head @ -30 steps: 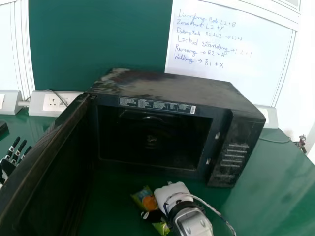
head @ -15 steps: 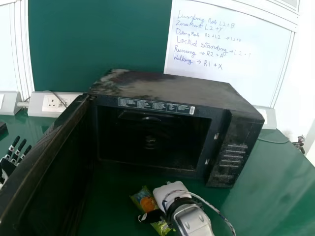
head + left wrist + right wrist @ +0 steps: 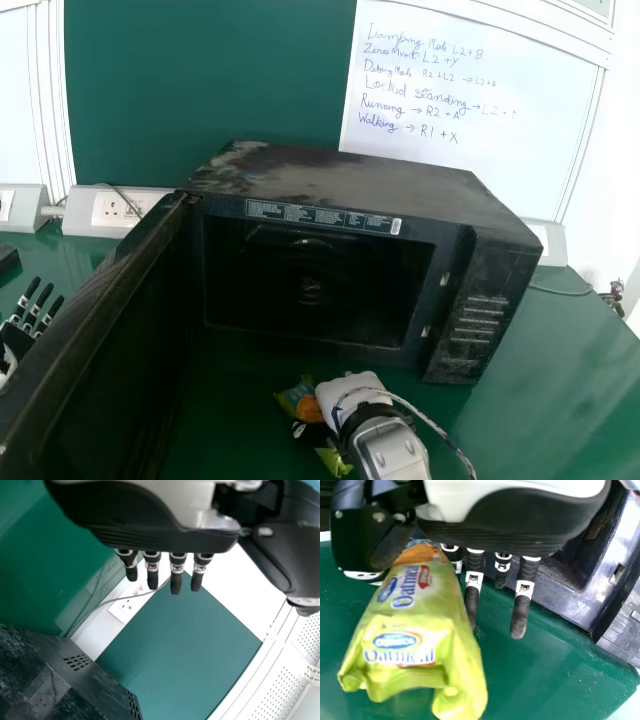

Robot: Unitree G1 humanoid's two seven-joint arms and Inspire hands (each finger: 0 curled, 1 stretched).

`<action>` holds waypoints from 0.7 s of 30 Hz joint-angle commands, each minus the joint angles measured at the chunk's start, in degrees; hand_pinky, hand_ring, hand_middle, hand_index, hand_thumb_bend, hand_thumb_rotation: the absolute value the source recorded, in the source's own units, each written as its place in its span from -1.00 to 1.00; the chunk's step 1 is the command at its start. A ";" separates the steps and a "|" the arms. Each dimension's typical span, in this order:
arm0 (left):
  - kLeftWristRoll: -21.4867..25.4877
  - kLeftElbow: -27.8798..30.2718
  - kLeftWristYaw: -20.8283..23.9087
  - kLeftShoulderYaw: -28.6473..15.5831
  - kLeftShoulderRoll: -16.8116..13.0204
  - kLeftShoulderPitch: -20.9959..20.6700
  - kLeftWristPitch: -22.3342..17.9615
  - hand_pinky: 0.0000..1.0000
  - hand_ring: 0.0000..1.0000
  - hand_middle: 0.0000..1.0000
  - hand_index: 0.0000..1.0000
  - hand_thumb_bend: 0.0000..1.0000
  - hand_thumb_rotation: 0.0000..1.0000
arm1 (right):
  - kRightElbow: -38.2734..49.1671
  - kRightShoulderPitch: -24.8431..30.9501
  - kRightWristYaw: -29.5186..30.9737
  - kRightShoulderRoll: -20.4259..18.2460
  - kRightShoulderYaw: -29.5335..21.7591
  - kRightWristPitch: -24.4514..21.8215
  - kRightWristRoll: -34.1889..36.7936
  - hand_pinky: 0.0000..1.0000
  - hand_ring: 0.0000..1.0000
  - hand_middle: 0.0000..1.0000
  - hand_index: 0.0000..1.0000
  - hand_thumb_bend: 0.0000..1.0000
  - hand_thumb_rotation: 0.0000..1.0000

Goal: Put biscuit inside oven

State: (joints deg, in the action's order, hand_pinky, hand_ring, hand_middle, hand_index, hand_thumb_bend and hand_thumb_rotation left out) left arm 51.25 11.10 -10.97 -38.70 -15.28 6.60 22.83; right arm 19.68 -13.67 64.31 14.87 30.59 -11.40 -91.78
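1. Right hand [image 3: 352,392] over the green table [image 3: 540,375], in front of the microwave [image 3: 340,180]; fingers [image 3: 520,615] mostly straight, slightly apart.
2. Biscuit packet [image 3: 410,630] outside the microwave, in the space between right thumb and fingers; impossible to tell if pinched.
3. Microwave door [image 3: 90,310] swung wide open.
4. Left hand [image 3: 15,342] beyond the door, with fingers straight and a little spread.
5. Whiteboard [image 3: 470,170] behind, with handwriting on it.
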 commanded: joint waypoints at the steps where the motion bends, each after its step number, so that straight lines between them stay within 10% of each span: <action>1: 0.56 0.86 0.65 0.67 0.30 -0.06 0.47 0.69 0.79 0.82 0.91 0.66 -0.47 | -2.74 4.06 2.68 0.31 1.08 0.66 1.76 0.00 0.17 0.30 0.36 0.28 -0.79; 13: 0.47 0.56 0.47 0.95 0.05 -0.06 0.24 0.70 0.81 0.83 0.93 0.67 -0.49 | -1.54 4.34 1.01 1.25 -0.56 1.93 4.06 -0.07 0.06 0.19 0.35 0.29 -0.86; 21: 0.72 0.04 0.62 0.92 0.22 -0.42 0.28 0.69 0.80 0.82 0.90 0.69 -0.50 | 0.53 3.62 1.37 1.02 -2.88 1.21 6.28 -0.84 -0.70 -0.06 0.44 0.11 -1.00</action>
State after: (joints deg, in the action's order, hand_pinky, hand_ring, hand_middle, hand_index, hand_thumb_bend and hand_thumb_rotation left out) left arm 51.86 11.05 -10.62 -38.46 -15.28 6.58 23.12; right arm 21.60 -12.58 62.63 15.58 27.46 -10.47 -88.04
